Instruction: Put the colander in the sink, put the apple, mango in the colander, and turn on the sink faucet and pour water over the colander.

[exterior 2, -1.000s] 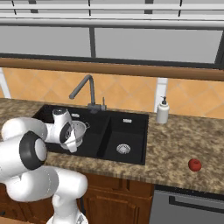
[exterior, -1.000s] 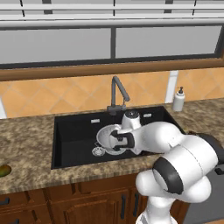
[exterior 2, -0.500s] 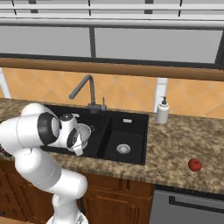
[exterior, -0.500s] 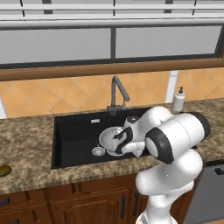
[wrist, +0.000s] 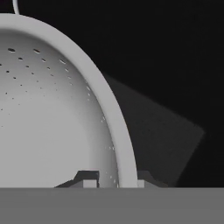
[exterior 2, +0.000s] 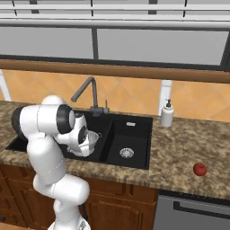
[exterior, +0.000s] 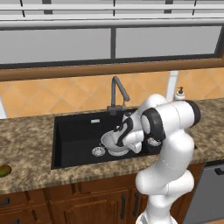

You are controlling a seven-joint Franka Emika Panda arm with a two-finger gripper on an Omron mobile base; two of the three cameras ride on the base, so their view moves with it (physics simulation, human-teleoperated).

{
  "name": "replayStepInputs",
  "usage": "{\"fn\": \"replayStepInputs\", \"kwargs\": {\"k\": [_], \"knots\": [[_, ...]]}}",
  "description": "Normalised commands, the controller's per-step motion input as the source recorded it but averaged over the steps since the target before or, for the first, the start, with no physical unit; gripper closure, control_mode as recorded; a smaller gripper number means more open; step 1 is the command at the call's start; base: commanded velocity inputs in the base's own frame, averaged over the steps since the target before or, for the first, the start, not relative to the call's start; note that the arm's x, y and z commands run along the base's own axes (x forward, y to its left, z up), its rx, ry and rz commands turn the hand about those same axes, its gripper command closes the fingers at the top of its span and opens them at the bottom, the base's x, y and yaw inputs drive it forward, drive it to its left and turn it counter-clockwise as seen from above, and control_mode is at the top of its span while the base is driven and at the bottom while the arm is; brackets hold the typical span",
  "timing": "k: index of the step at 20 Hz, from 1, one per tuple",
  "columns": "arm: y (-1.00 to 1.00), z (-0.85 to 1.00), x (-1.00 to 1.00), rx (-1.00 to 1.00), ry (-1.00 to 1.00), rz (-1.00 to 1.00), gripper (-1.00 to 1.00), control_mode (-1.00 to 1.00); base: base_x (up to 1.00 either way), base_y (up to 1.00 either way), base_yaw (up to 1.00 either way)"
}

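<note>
- My tool is pinched shut on the rim of the colander: in the hand view one fingertip sits inside the bowl wall and the other outside it, at 6 o'clock of that picture.
- The colander hangs low inside the large basin of the sink, just right of the round drain. I cannot tell whether its base already rests on the basin floor.
- I judge it light and rigid, thin perforated metal. A rim pinch leaves the bowl free to swing, and the smooth lip could slip between the pads, so I would set it down gently before letting go.
- The sink faucet stands at 12 o'clock of the colander, behind the basin, its spout angled down toward it. No water is running.
- The apple lies on the bench well apart, at 3 o'clock of the sink in the right base view. It is round and firm, likely to roll; I would take it across its middle.
- The mango lies at the far left of the bench, at 9 o'clock of the sink, cut by the picture's edge.
</note>
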Motion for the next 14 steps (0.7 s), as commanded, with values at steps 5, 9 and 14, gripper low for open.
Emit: {"fn": "replayStepInputs", "kwargs": {"k": [5,9,14], "knots": [[-0.09,-0.65,0.16,0.0,-0.16,0.0,1.0,-1.0,0.0,0.0,0.0],[-0.17,-0.66,0.09,0.0,-0.16,0.0,1.0,-1.0,0.0,0.0,0.0],[-0.38,-0.61,0.0,0.0,-0.11,0.0,1.0,-1.0,0.0,0.0,0.0]]}}
